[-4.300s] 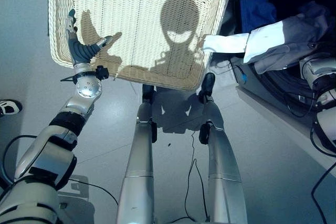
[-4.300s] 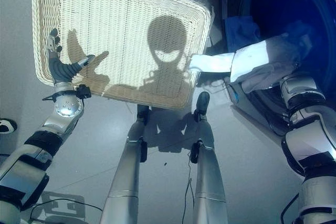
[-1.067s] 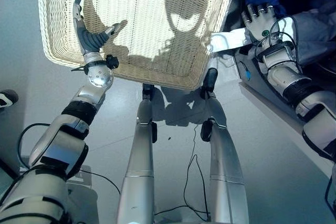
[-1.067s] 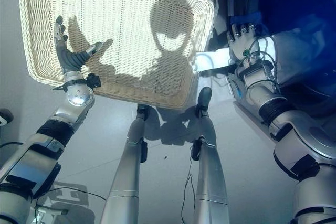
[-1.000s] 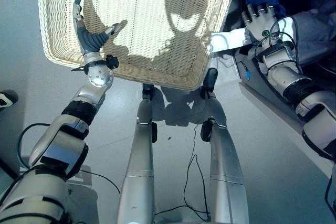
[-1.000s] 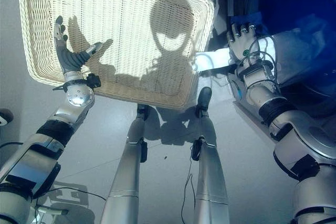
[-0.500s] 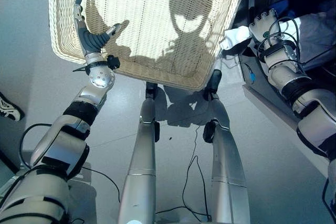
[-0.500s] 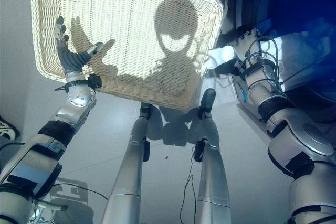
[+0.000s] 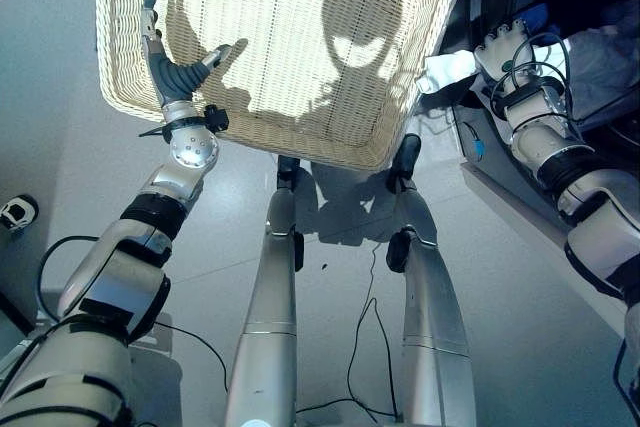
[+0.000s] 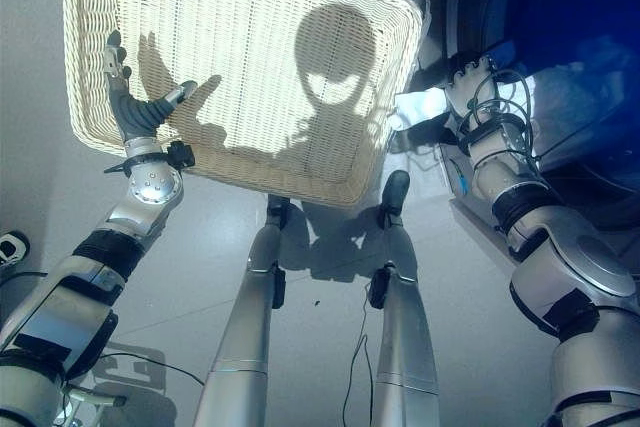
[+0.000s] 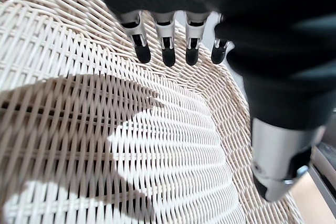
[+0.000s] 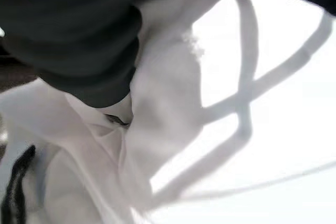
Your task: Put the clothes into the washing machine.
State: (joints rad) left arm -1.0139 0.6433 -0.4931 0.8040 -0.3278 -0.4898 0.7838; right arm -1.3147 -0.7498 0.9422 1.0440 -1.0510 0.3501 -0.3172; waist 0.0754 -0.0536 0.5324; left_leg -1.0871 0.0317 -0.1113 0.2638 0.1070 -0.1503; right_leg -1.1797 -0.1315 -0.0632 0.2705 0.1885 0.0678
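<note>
On the left, the left hand [image 9: 172,75] hangs over the wicker basket [image 9: 300,7], fingers straight, thumb spread, holding nothing. Over on the right, the right hand [image 9: 500,47] grips the white garment [image 9: 447,70] at the washing machine [image 10: 560,7] opening, fingers curled into the cloth.

smooth grey floor [image 9: 520,277], hard overhead light casting sharp shadows; a shoe [image 9: 17,212] at its edge.

Left hand [image 9: 172,75] raised, fingers [image 11: 167,51] straight and spread; right hand [image 9: 497,48] forward, fingers curled.
</note>
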